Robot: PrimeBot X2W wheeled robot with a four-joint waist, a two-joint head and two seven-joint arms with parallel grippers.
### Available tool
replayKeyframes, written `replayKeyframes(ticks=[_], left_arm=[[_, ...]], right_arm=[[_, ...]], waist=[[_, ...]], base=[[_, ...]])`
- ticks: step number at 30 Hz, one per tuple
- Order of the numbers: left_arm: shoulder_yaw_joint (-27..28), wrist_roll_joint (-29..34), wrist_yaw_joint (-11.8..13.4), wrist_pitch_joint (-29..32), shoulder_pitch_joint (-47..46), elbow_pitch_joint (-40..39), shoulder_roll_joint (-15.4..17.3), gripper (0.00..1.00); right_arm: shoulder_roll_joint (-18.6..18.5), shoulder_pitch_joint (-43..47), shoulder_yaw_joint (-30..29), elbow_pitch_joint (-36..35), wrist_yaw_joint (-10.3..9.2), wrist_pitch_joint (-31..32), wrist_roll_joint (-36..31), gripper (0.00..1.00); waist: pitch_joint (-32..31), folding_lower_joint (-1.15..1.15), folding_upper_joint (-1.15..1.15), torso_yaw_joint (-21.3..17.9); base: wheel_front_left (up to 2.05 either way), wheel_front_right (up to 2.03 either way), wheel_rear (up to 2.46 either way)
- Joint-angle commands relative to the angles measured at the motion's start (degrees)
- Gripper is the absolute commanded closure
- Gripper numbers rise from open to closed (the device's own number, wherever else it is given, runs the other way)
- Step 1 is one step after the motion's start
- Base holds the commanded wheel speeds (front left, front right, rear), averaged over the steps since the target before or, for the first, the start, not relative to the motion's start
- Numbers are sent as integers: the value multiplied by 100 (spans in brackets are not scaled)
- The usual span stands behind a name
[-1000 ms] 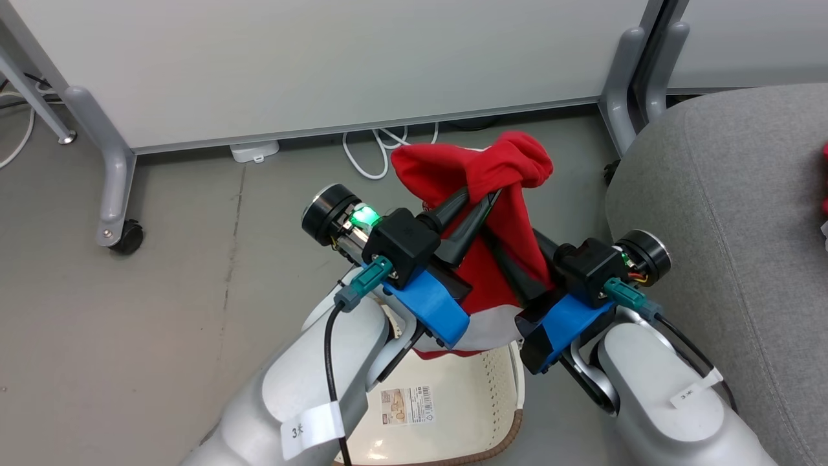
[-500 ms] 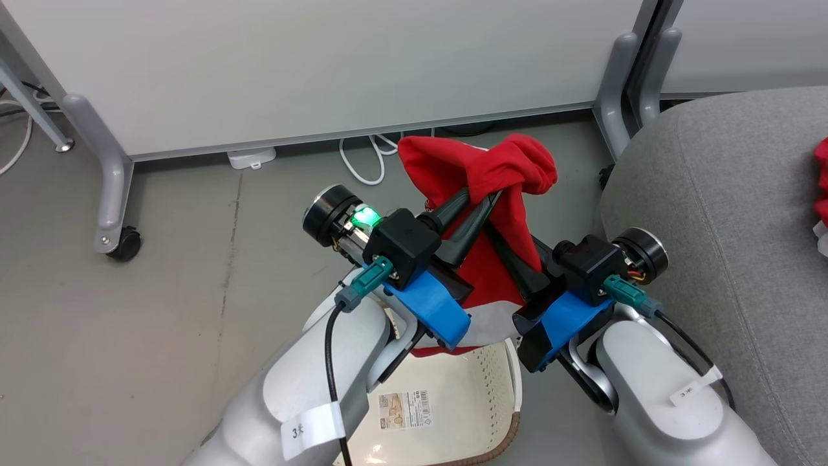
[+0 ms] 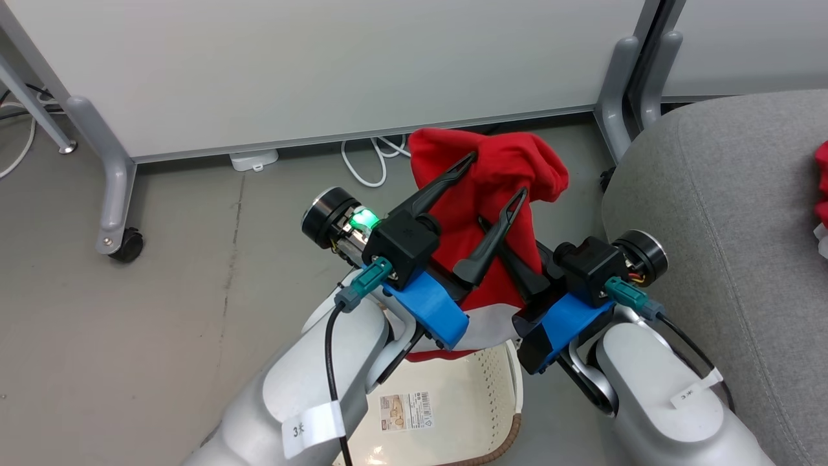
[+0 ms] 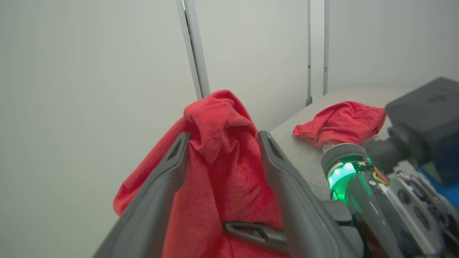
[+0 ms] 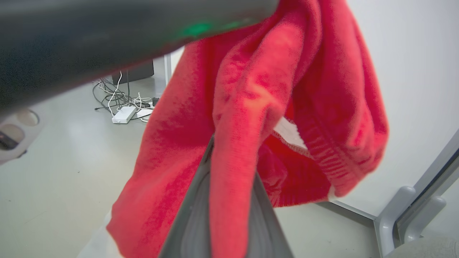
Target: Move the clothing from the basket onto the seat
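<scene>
Since a second ago the left claw (image 3: 497, 173) has sprung wide open, empty. Right claw (image 3: 486, 226) pinches the red garment (image 3: 537, 171) above the basket (image 3: 498, 382). Another garment (image 4: 340, 120) already lies on the seat (image 3: 724, 213); this one remains.

A smooth grey floor (image 3: 129, 336) runs to a pale partition panel (image 3: 323, 65) on the far side. The panel stands on grey legs (image 3: 113, 181), with a black caster (image 3: 126, 243) at the left. A second panel (image 3: 744, 45) adjoins on the right. White cables (image 3: 362, 162) and a small white box (image 3: 254, 157) lie under the lower edge.
</scene>
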Motion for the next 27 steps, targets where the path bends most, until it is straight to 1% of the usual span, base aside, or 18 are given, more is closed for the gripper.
replayKeyframes(ticks=[1,14,20,27], left_arm=[[25,13,-14,-27,28,26,10,0],[101,102,-13,-27,-4,26,44,0],[95,125,-13,-27,-58,27,88,0],[23,122,-13,-26,-129,57,141,0]], right_arm=[[6,55,-11,-32,1,-4,4,100],[10,65,-190,-109,1,-3,15,100],[30,77,-401,-163,1,-3,-18,100],[52,145,-774,-261,1,-4,-71,100]], waist=[[3,0,0,1],[139,0,0,-100],[285,0,0,-308],[496,0,0,-681]], base=[[0,0,0],[0,0,0],[0,0,0],[0,0,0]])
